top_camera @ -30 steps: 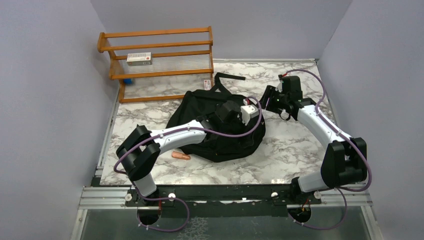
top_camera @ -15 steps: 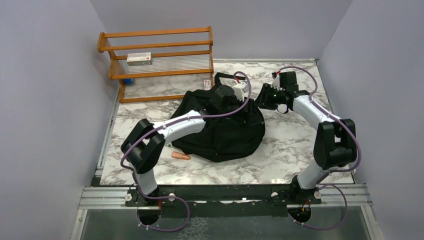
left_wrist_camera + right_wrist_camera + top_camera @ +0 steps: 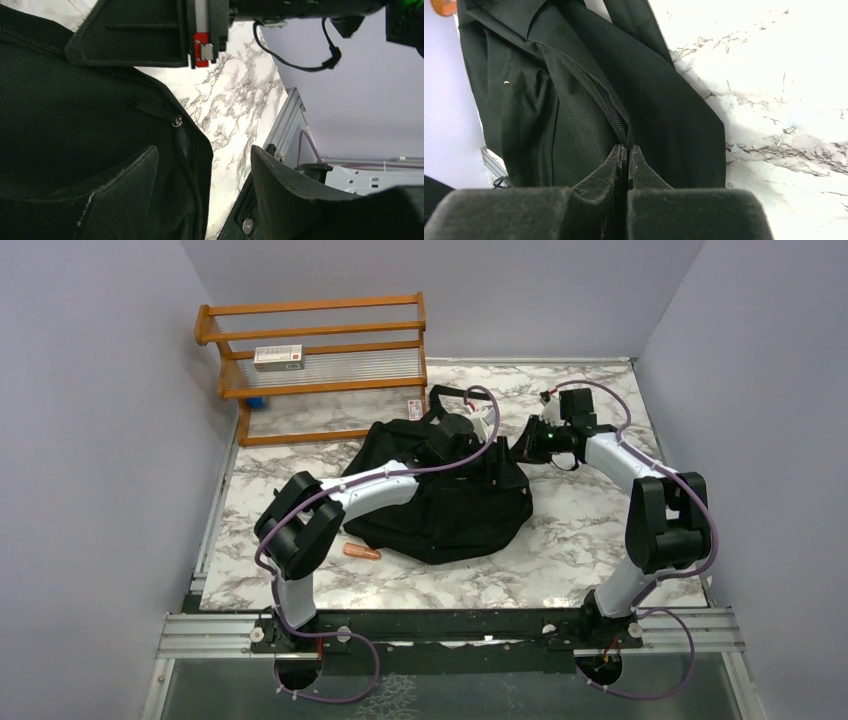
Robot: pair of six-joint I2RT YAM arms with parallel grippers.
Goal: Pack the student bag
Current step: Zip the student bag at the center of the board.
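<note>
Seemingly barely begun. Slumped on the surface (image 3: 560,540) just in front of the wooden rack (image 3: 320,345): the student bag (image 3: 440,495). Clamped on its zip edge with the right end effector (image 3: 628,160); left end effector (image 3: 200,150) spread open over it. Yet to pack: box (image 3: 278,358) on the rack, orange item (image 3: 361,551) farther out

Top camera looks down from behind; wrist cameras closely share the bag (image 3: 529,110).

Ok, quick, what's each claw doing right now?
Left claw: open, holding nothing.
Right claw: closed, pinching the student bag at its zipper.
</note>
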